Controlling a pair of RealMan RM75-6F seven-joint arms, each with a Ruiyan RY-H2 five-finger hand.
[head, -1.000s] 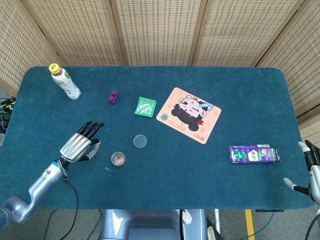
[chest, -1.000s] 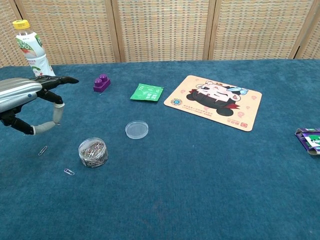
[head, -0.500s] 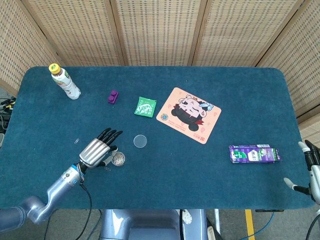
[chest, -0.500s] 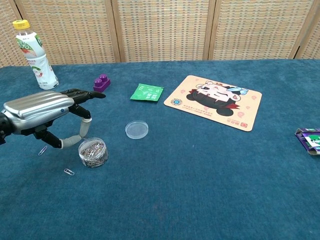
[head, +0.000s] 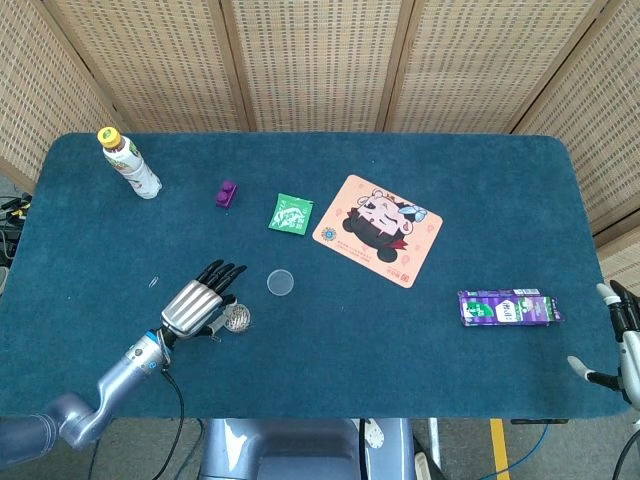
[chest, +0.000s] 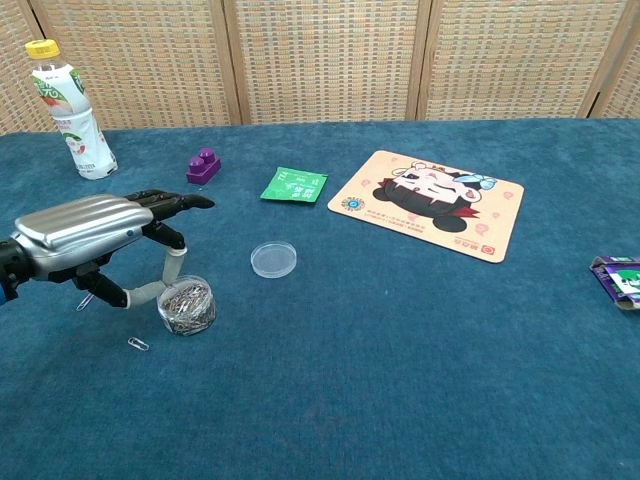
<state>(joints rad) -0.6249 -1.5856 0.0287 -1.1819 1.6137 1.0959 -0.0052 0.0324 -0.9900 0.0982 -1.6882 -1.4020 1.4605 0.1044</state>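
My left hand (head: 199, 303) (chest: 95, 232) hovers palm down just left of a small clear tub of paper clips (head: 237, 319) (chest: 186, 305). Its index finger is bent toward the thumb and its thumb curves down beside the tub's left rim; whether it touches the tub I cannot tell. The hand holds nothing. The tub's clear round lid (head: 281, 282) (chest: 273, 260) lies flat to the right of it. Two loose paper clips (chest: 138, 344) lie on the cloth near the tub. My right hand (head: 618, 335) shows only at the right edge in the head view, off the table, with its fingers apart.
On the blue table (head: 420, 350) stand a drink bottle (head: 128, 163) (chest: 73, 110) at the far left, a purple brick (head: 227, 193) (chest: 203, 166), a green sachet (head: 291, 214) (chest: 294, 185), a cartoon mouse pad (head: 379, 229) (chest: 430, 202) and a purple box (head: 508, 307) (chest: 618, 280) at the right.
My left hand has moved right and toward the tub of paper clips, then lowered beside it. The right hand has stayed still.
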